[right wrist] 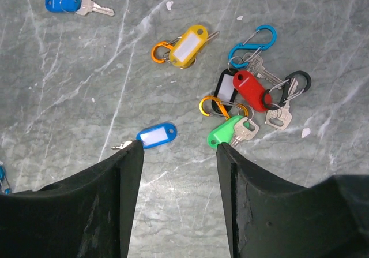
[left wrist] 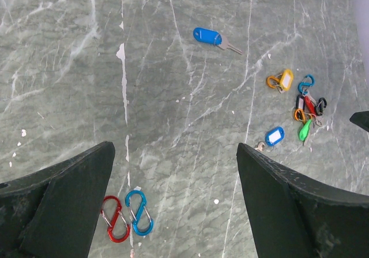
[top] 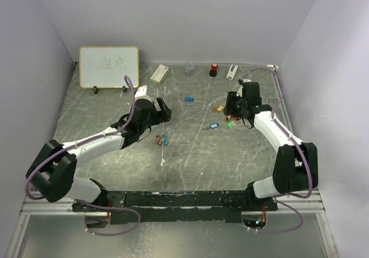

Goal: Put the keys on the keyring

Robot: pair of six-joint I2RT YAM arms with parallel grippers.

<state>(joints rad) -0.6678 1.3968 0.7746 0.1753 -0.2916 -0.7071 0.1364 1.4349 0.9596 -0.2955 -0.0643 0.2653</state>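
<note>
Altogether six tagged keys point(right wrist: 248, 88) show; left gripper point(left wrist: 174, 148) and right gripper point(right wrist: 179, 147) stand spread, empty.

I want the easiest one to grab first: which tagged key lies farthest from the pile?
The key with the solid dark-blue tag, lying alone, well clear of everything else. The light-blue-tagged key sits closer to the pile.
</note>
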